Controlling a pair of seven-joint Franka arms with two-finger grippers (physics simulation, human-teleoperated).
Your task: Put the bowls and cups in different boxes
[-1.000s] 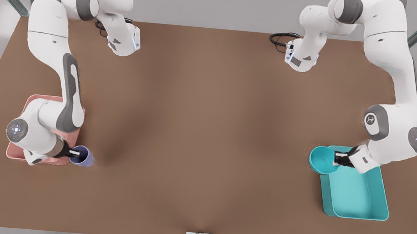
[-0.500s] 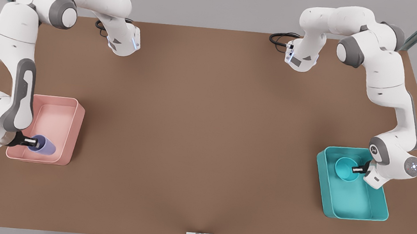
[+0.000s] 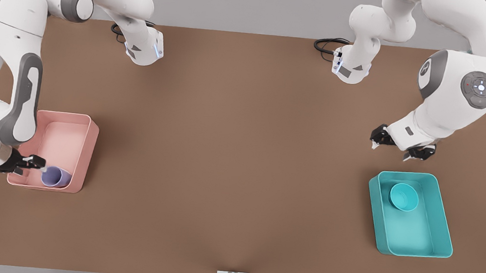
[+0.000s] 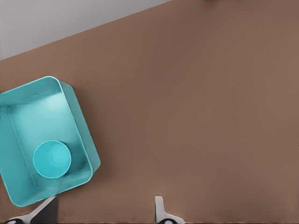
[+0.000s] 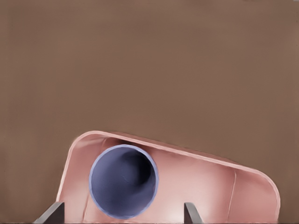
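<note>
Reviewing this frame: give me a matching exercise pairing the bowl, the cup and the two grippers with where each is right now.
Things:
1. teal bowl
2. purple cup
3. left gripper
4. right gripper

Places or states:
A. open, at the pink box's edge beside the cup
B. inside the teal box, released
C. open, raised over bare table behind the teal box
D. inside the pink box, in a near corner

Pairs: 1-B, 2-D, 3-C, 4-A
</note>
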